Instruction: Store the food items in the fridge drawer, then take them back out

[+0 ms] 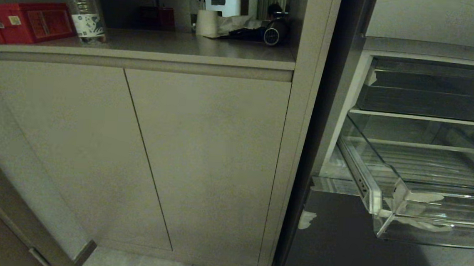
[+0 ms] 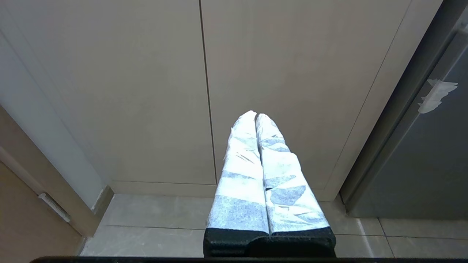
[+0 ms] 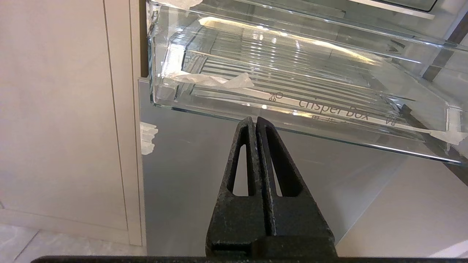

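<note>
We see fridge drawer (image 1: 424,192) on right: clear plastic, ribbed floor, pulled out, nothing inside. Left gripper (image 2: 256,116), right gripper (image 3: 255,120) both clenched, holding nothing.

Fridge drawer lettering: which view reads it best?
Right wrist view: the fridge drawer takes up its upper part, front-lip lettering legible above the shut right gripper. Head view shows the drawer pulled out, lettering unreadable. Left wrist view misses it.

"Crisper Box" on fridge drawer (image 3: 329,109) front lip
</note>
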### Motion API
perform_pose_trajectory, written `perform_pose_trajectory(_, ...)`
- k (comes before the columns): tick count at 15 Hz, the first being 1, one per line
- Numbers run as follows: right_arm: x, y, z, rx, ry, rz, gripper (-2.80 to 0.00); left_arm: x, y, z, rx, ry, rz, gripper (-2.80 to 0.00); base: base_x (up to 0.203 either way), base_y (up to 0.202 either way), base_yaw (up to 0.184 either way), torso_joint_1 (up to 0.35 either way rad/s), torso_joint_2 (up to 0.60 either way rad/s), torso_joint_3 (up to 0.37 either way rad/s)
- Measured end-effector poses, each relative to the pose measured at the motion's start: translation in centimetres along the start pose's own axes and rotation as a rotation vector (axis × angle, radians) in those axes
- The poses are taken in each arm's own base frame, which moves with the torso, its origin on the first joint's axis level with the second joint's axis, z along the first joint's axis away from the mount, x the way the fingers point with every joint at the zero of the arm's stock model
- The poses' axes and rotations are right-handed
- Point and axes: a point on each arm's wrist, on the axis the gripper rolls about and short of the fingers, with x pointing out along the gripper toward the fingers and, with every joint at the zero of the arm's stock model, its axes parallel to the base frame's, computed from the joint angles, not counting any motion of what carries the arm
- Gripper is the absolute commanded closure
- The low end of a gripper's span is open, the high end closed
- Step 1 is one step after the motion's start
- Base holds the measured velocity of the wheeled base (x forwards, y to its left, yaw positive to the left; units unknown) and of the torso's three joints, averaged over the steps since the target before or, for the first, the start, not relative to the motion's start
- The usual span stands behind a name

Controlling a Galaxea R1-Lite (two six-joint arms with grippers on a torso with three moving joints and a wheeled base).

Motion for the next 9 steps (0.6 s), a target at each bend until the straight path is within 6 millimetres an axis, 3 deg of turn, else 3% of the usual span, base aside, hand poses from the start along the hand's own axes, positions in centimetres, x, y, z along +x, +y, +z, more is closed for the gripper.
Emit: perform_pose_trajectory(9,-0.01,0.07,-0.27,0.106,0.026,0.012,0.00,0.00,0.00,0.00,0.000,0.000,0.000,0.00,0.000,0.000,0.000,0.000,0.00,0.000)
